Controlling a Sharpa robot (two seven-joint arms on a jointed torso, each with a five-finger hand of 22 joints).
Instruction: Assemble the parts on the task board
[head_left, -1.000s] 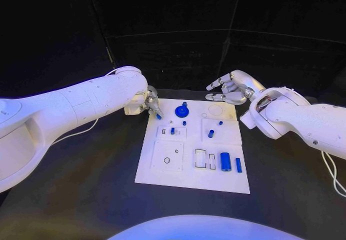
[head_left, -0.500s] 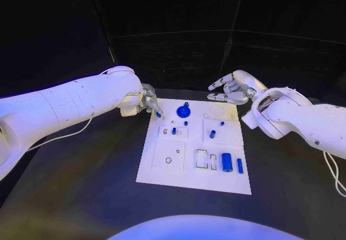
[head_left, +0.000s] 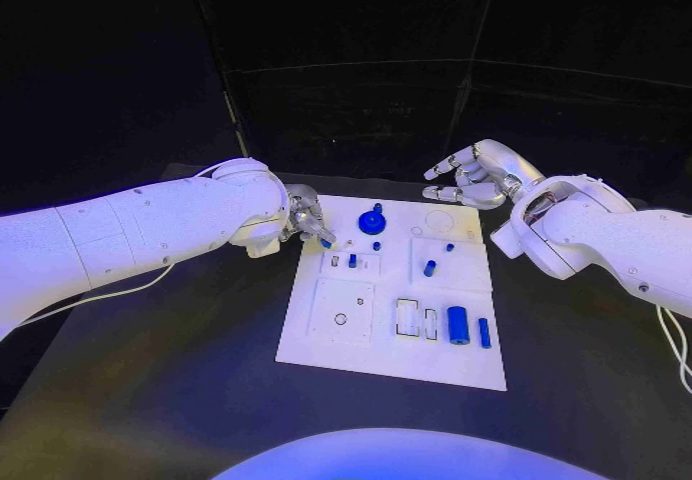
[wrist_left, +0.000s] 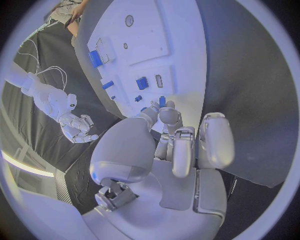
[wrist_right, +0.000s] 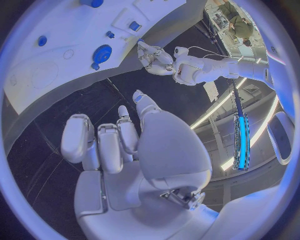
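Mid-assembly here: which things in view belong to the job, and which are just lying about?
Job:
task board
blue gear-like part
blue cylinder
small blue part at the left hand's fingertips
left hand
right hand, empty, fingers spread

Lying about:
black table
white cable by the left arm

White arms, silver hands (head_left: 309, 216)

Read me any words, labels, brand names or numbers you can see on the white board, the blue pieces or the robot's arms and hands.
None can be read: the task board, its blue parts, the left hand and the right hand carry no legible text, label or number in any view.
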